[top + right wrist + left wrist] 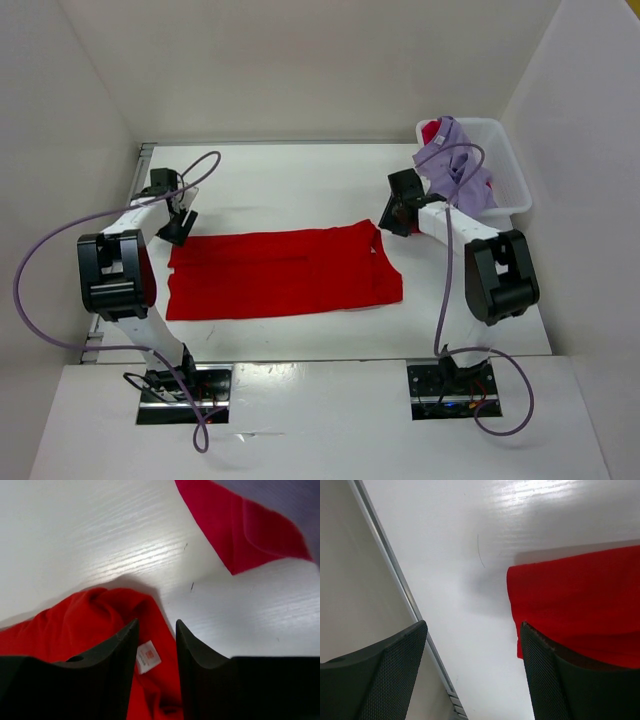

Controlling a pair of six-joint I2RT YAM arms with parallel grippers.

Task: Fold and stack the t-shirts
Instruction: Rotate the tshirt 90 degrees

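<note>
A bright red t-shirt (285, 272) lies flat across the middle of the table, folded into a long band. My left gripper (178, 228) hovers open just off its left end; the left wrist view shows that red edge (580, 605) beside the wide-apart jaws (472, 630). My right gripper (390, 218) sits over the collar end, jaws (157, 625) apart, with red cloth (90, 620) and its white label (148, 657) showing below the gap, not pinched. A lavender t-shirt (455, 165) and a crimson t-shirt (430, 130) spill from the bin.
The white plastic bin (510, 170) stands at the back right, close behind the right arm. A metal rail (395, 575) runs along the table's left edge by the left gripper. White walls enclose the table on three sides. Crimson cloth (240, 530) hangs near the right gripper.
</note>
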